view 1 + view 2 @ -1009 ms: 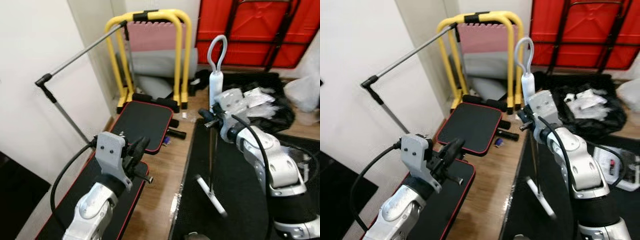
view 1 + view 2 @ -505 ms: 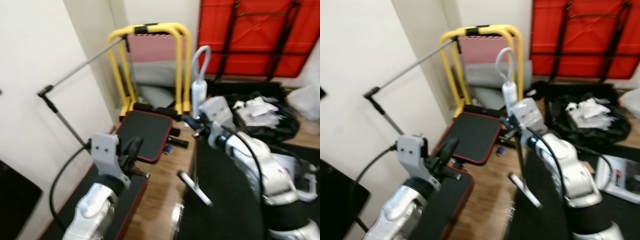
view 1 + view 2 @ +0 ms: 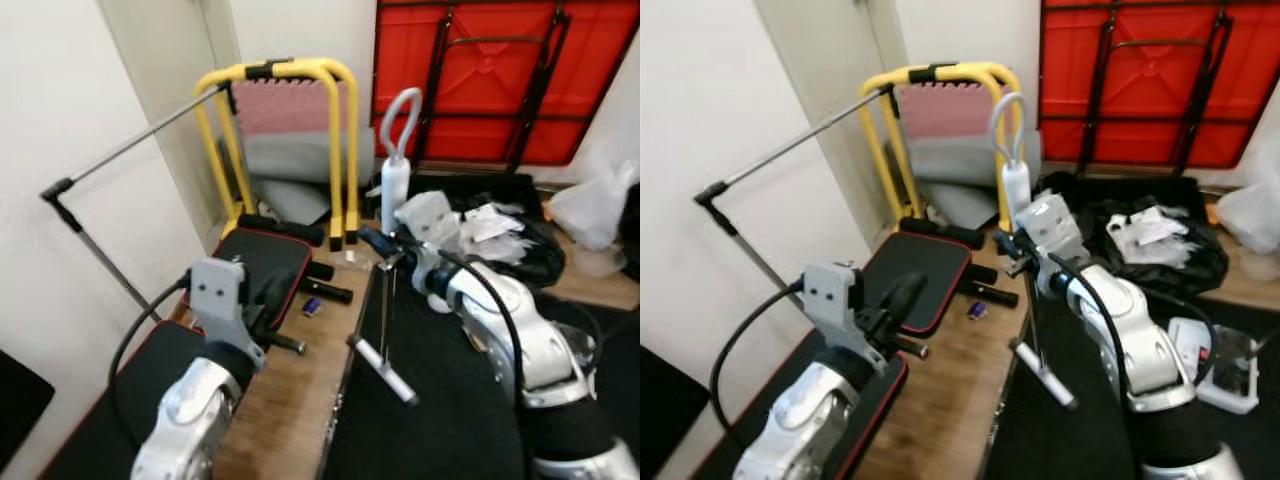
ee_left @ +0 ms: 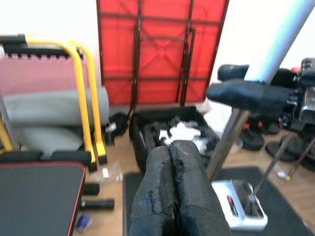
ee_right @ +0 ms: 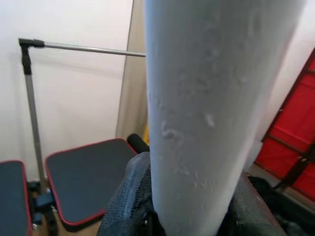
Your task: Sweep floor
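Two silver arms reach forward over a strip of glossy wood floor [image 3: 290, 420] flanked by dark mats. The right gripper [image 3: 385, 243] is clamped around the smooth white handle [image 5: 211, 113] of a broom, whose looped grey-white top [image 3: 398, 110] stands upright at about 12 o'clock from the gripper. Below the grip a thin dark shaft [image 3: 386, 300] runs down to a narrow, flat pale head [image 3: 382, 366] lying slantwise on the black mat [image 3: 440, 400], near the mat's edge beside the wood strip.

The left gripper [image 4: 172, 167] hangs free at about 9 o'clock from the broom head, its two textured black fingers [image 4: 160, 189] pressed together with nothing between them. It hovers above a padded black bench [image 3: 265, 265] with red piping.

At 12 o'clock stand yellow tubular rails [image 3: 285, 130], a pink foam mat [image 3: 290, 105] and a grey roll. A folded red table [image 3: 480, 80] leans against the wall. A black open bag [image 3: 520, 240] holds crumpled white wrappers.
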Motion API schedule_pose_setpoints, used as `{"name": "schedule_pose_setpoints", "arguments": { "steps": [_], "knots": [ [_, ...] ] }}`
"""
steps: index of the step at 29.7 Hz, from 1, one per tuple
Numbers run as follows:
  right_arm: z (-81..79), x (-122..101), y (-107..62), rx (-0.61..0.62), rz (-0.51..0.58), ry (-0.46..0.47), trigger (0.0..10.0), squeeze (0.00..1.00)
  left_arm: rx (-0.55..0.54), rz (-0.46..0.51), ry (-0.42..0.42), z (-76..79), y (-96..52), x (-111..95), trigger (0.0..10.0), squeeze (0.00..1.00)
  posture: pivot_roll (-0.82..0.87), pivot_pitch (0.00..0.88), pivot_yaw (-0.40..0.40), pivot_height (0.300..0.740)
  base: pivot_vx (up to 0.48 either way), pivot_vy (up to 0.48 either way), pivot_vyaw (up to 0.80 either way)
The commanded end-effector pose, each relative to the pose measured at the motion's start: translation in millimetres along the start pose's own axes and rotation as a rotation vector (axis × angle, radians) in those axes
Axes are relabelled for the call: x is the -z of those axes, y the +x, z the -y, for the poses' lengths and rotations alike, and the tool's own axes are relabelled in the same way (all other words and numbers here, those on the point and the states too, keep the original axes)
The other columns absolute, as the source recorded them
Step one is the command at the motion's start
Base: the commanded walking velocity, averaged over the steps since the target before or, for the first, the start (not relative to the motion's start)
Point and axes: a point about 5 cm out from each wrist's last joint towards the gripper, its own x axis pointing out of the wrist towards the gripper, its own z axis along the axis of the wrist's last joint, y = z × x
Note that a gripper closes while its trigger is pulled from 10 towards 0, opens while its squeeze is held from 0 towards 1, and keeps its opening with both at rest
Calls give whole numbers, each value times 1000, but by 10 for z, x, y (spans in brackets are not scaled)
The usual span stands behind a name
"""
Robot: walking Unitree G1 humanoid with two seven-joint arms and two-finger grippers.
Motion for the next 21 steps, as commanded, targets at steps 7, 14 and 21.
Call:
{"name": "schedule_pose_setpoints", "arguments": {
  "steps": [7,14,21],
  "knots": [
    [-24,-128,26,-1,80,-27,10000,0,-11,-26,5,-53,-18,53,10000,0,-129,6,22,740,0,-356,0],
    [-8,-117,35,19,78,-36,10000,0,-5,-24,2,-43,-10,50,10000,0,-131,10,21,740,0,-354,0],
    [25,-107,41,46,73,-48,10000,0,-9,-24,1,-49,1,54,10000,0,-136,15,20,740,0,-287,0]
  ]
}}
